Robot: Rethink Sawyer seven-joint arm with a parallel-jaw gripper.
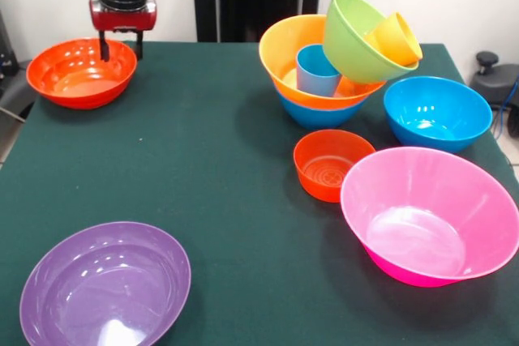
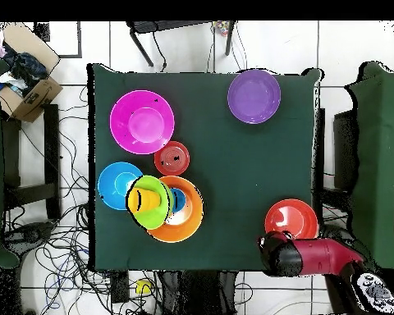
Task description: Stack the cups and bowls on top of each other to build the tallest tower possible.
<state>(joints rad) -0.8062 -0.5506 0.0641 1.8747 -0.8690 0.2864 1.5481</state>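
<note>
The gripper point(image 1: 122, 44) hangs over the far rim of a red-orange bowl point(image 1: 77, 79) – jaws wide apart, holding nothing, maybe to grab it – while the tower point(image 1: 345, 58) leans well off to one side.

Jaws of the gripper point(image 1: 122, 44) seemingly parted over the red-orange bowl point(image 1: 81, 73), tower point(image 1: 340, 58) apart.

Place: robotics lab | Evidence: cables point(image 2: 57, 246) are sprawling over tiled floor point(image 2: 356, 45), a green-clothed surface point(image 2: 233, 156) is sitting beside a cardboard box point(image 2: 24, 82)
</note>
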